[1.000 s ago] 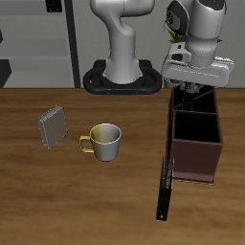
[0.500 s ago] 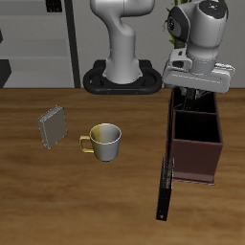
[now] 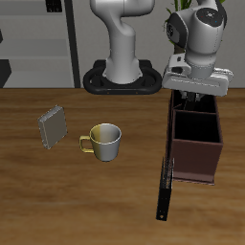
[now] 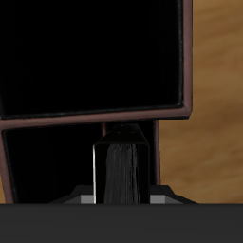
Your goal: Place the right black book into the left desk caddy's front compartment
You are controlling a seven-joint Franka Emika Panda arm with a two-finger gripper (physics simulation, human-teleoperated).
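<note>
Right black book (image 4: 121, 173), held upright and edge-on between the fingers of the end effector (image 3: 194, 96), is lowered into the left desk caddy (image 3: 196, 144). Farther along the surface (image 3: 77, 201) stand a mug (image 3: 103, 141) and grey book (image 3: 53, 125).

Showing near the mug (image 3: 104, 141): one mug, one grey book (image 3: 53, 126), one long black slab (image 3: 165, 189), one desk caddy (image 3: 196, 153), one black book (image 4: 121, 171).
</note>
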